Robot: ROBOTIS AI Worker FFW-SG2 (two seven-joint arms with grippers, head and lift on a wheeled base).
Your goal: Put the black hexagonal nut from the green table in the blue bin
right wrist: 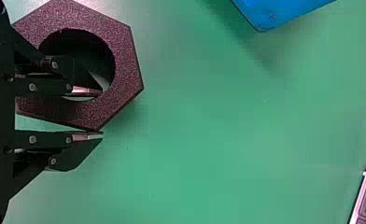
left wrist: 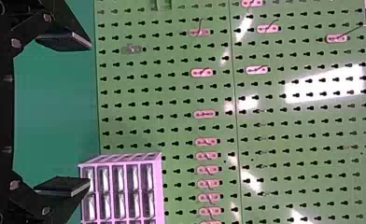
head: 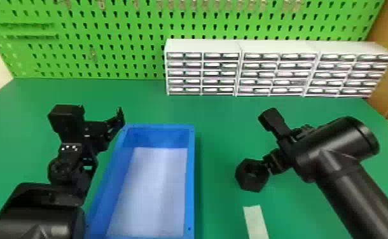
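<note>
Black hexagonal nut (head: 257, 185): at the right gripper (right wrist: 102, 113), to the right of the blue bin (head: 190, 178) and well apart from it. One finger passes into the nut's hole and the other lies along its outside, so the fingers are drawn close and look clasped on one wall of the ring. A soft shadow beside the nut suggests that it is raised off the green worktop (head: 222, 117), though I can't tell how far, or be certain that it is clear.

As I judge it, the grasp is done and the placing is left: the nut has to go across over the bin's near side wall, be lowered inside and be let go. With the hold on one wall only, the nut could swing or catch the rim on the way over.

The left gripper (left wrist: 90, 114) waits by the bin's far left corner, its fingers wide apart with nothing between them.

Counted, there is one nut, one bin with a pale bottom, and two grippers. One pale strip (head: 255, 221) lies on the worktop, near the nut. Behind stand three white drawer units (head: 203, 45) side by side, before one green pegboard (head: 129, 31).
</note>
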